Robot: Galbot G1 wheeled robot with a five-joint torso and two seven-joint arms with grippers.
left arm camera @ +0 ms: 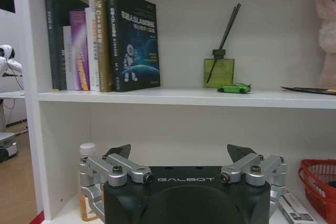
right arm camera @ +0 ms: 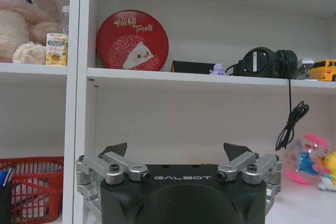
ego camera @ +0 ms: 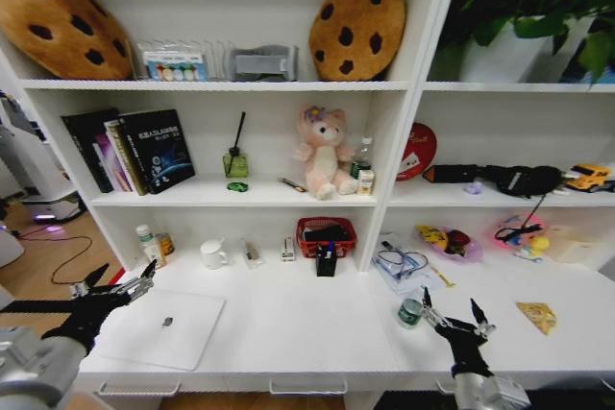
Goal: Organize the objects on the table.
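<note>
The red mesh basket sits at the back of the white desk with dark stuff inside, can't tell what. A black pen holder stands right in front of it holding a few pens. The small dark-green round container is on the desk just beside the right gripper, not touching. The silver laptop lies closed at the desk's left, near the left gripper. The tiny green toy car is up on the shelf by the green diffuser bottle. Both grippers have fingers spread wide, holding nothing.
</note>
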